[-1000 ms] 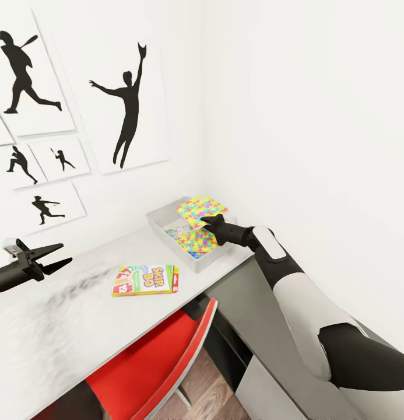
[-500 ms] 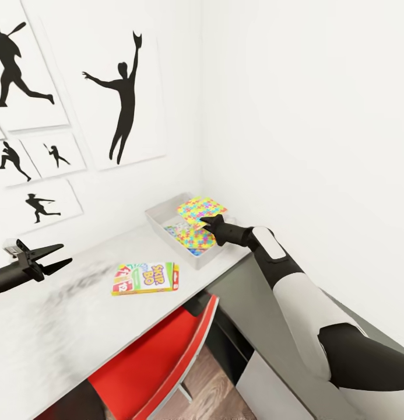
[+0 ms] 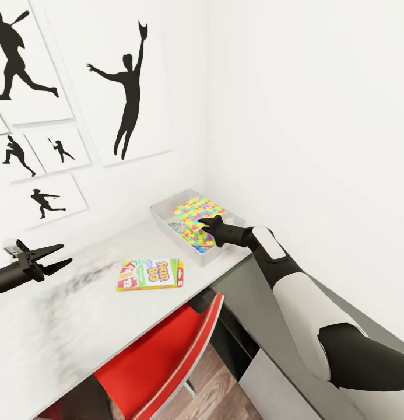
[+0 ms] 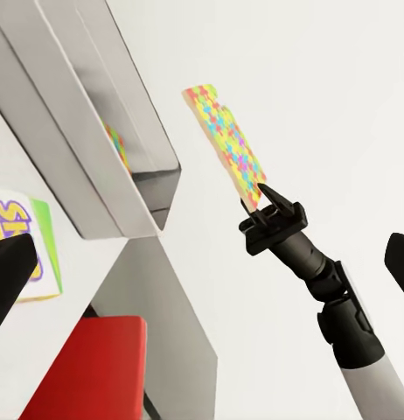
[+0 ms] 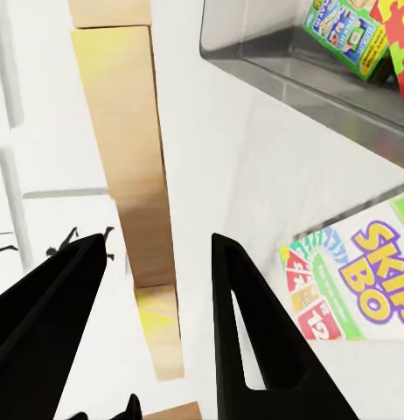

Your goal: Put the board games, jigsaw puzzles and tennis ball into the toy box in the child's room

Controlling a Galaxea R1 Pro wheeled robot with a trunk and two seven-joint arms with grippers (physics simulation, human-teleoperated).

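Note:
The pale grey toy box [image 3: 169, 233] stands on the table [image 3: 79, 315] in the wall corner. My right gripper [image 3: 207, 223] is shut on the corner of one jigsaw puzzle [image 3: 197, 209], holding it tilted just over the box's far end; the left wrist view has the sheet [image 4: 224, 144] upright above the box [image 4: 97, 149]. Another puzzle [image 3: 193, 238] lies inside the box, and the right wrist view shows a game box [image 5: 346, 31] in there too. A Skip-Bo board game [image 3: 150, 274] lies flat on the table before the box. My left gripper [image 3: 50, 259] hovers open at the left.
A red chair [image 3: 161, 350] is pushed under the table below the Skip-Bo box. White walls close in behind and to the right of the toy box, with black silhouette pictures [image 3: 129, 87] on the left wall. White drawers [image 3: 271, 385] sit under the dark corner section.
The head view has shifted slightly. My right gripper has lowered the held puzzle a little toward the toy box. The left arm has stayed put.

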